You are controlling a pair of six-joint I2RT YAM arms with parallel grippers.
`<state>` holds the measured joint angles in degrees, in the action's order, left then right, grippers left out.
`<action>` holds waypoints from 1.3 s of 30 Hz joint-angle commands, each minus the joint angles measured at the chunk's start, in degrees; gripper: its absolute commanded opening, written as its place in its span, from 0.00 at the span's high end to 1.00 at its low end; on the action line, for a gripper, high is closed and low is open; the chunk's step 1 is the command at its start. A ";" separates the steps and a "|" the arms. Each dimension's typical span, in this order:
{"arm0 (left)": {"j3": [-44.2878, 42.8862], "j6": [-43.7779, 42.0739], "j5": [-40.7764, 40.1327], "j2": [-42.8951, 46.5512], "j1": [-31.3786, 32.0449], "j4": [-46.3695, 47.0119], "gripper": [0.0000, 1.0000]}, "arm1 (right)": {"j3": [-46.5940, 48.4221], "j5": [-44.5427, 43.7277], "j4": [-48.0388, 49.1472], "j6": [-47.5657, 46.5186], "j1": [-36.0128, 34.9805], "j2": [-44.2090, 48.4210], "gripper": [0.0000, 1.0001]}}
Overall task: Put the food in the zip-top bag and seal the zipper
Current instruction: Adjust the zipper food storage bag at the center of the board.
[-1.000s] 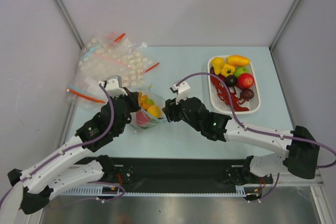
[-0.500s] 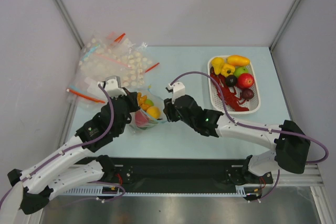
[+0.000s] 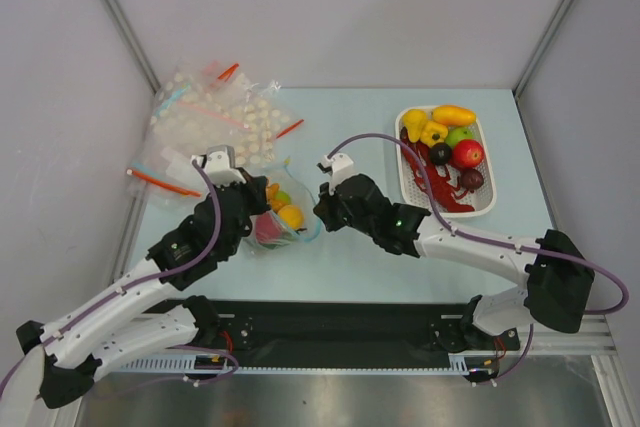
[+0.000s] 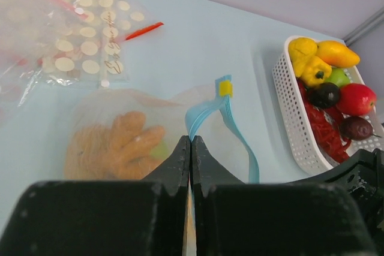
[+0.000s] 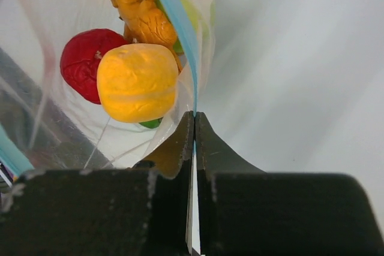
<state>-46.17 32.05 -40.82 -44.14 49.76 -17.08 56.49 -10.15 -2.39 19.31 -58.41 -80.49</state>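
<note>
Right tool (image 5: 193, 124), fully closed, clamps the zipper (image 5: 180, 22); left tool (image 4: 190, 143) likewise pinches the zip-top bag (image 4: 114, 112) at its mouth. The left wrist and top external views show the yellow slider (image 4: 225, 88).

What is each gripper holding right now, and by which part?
The zip-top bag, by both: left gripper and right gripper each pinch its blue zipper strip, at opposite sides of the mouth.

I see food (image 3: 290, 216) inside the zip-top bag (image 3: 300, 235); the tray (image 3: 412, 187) sits well to the bag's right, the heap of bags (image 3: 210, 122) behind it, leftward
</note>
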 commanded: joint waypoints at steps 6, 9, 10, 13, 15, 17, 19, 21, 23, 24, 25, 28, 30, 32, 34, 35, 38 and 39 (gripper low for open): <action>-0.67 -5.33 13.04 -3.67 0.25 8.73 0.96 | -1.90 1.01 5.02 -1.91 -0.21 10.95 1.00; -0.24 -5.69 15.67 -3.32 0.25 10.22 0.96 | -5.06 1.54 8.26 -2.35 -0.21 16.49 1.00; 0.46 -5.86 16.20 -2.97 0.25 11.44 0.96 | -5.77 1.80 9.06 -2.61 -0.21 17.63 1.00; 2.13 -6.12 18.84 -1.57 0.25 13.56 0.95 | -7.80 1.63 11.09 -2.79 -0.12 21.42 1.00; 2.93 -6.21 20.42 -0.51 0.25 15.84 0.95 | -8.24 1.45 11.44 -3.14 -0.04 22.48 1.00; 3.81 -6.48 22.79 0.02 0.25 16.90 0.94 | -8.33 1.63 11.45 -3.23 -0.04 22.57 1.00; 4.16 -6.65 24.81 -0.24 0.17 18.84 0.94 | -8.59 2.42 12.06 -3.40 -0.04 22.22 1.00; 4.25 -6.91 26.74 -1.73 0.17 20.32 0.93 | -8.50 2.77 12.41 -3.14 -0.12 21.08 1.00; 4.07 -7.18 29.64 -3.66 0.25 21.12 0.95 | -8.41 2.51 12.59 -3.14 -0.12 20.20 1.00; 3.90 -7.18 30.53 -5.76 0.17 21.82 0.96 | -8.33 2.16 12.59 -3.23 -0.12 19.67 1.00; 3.29 -7.53 31.40 -7.17 0.25 21.91 0.97 | -8.33 1.98 12.68 -3.31 -0.04 18.71 1.00; 1.80 -8.49 33.87 -11.04 0.25 21.65 1.00 | -8.41 1.28 13.03 -3.23 0.05 17.56 1.00; 1.35 -8.76 35.71 -12.11 0.25 21.83 1.00 | -8.94 1.36 13.82 -3.23 0.14 17.38 1.00; 1.70 -9.11 36.95 -12.28 0.25 23.14 1.00 | -9.38 1.45 14.61 -2.96 0.23 17.47 1.00; 2.14 -9.11 38.00 -12.02 0.25 23.76 0.99 | -9.82 1.54 14.96 -2.79 0.23 17.65 1.00; 2.23 -9.20 38.27 -11.67 0.25 24.02 0.95 | -9.82 1.54 14.87 -2.61 0.58 17.73 1.00; 2.23 -9.46 38.18 -11.23 0.25 23.24 0.78 | -10.17 1.80 15.05 -1.65 1.11 17.65 1.00; 2.05 -9.64 38.18 -11.23 0.25 22.89 0.73 | -10.26 2.06 15.05 -1.30 1.63 17.56 1.00</action>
<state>-42.02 23.38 -5.32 -56.82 49.67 3.29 46.30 -8.10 8.51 17.12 -57.78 -63.53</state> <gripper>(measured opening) 0.213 0.010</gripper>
